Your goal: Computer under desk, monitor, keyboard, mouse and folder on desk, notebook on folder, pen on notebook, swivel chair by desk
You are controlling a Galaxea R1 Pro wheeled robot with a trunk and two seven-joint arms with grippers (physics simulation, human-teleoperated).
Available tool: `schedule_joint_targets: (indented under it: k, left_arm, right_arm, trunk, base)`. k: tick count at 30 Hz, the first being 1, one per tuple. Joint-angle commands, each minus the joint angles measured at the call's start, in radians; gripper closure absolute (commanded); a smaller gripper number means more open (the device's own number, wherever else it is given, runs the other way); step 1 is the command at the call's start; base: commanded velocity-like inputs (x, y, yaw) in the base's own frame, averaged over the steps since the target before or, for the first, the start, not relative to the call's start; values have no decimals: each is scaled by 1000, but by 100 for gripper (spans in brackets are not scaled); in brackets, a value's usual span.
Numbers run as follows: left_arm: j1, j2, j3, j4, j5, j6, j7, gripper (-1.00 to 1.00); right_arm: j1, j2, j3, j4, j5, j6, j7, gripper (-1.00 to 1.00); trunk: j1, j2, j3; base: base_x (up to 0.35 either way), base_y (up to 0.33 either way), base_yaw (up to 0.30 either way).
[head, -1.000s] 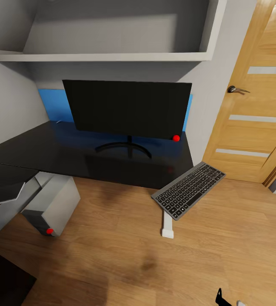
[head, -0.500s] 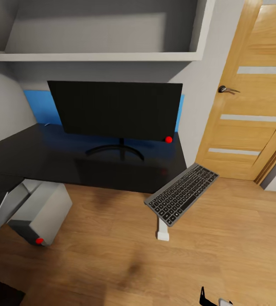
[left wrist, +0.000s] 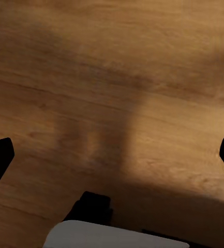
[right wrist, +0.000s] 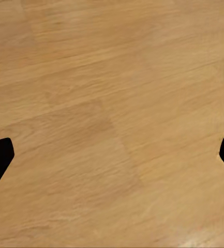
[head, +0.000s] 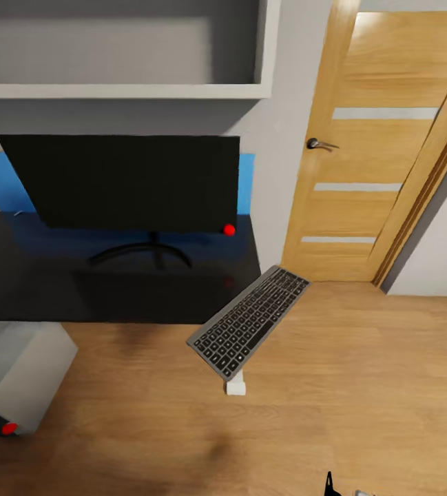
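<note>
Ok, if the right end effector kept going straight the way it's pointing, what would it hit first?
Most likely the wood plank floor: the open right end effector points at bare planks with nothing between. How far away the floor is, I can't tell.

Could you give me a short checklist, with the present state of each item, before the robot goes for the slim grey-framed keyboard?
1. Wide black flat monitor stands on the long black desk: ok.
2. Light-grey tower computer is under the desk: ok, it sits on the floor at the desk's front edge, partly tucked below.
3. Slim dark-keyed keyboard lies on the desk: not ok, it hangs over the desk's right corner, mostly above the wood floor.
4. Left gripper empty: ok, fingers spread, only floor between them.
5. Right gripper empty: ok, likewise open over floor.
6. Mouse position: cannot tell.
</note>
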Motion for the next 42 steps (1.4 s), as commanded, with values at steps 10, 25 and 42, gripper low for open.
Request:
schedule_joint_targets:
  k: [10,25,42]
  left_arm:
    - [-1,1,-5,0,11,-7,10,-100]
    - [-1,-8,-6,0,10,-9,10,-100]
    - [-1,-9,-9,0,8,-10,11,-100]
  right_arm:
    - [-1,-1,8,0,-4,-3,-7,-100]
    - [-1,-4,6,2,-4,-35,-7,-100]
    - [-1,-4,6,2,-4,-53,-7,-100]
  trunk:
    - [0,0,-1]
    - [0,0,3]
    - [0,0,10]
  base:
    - [37,-58,-263]
    - [0,0,-270]
    - [0,0,-284]
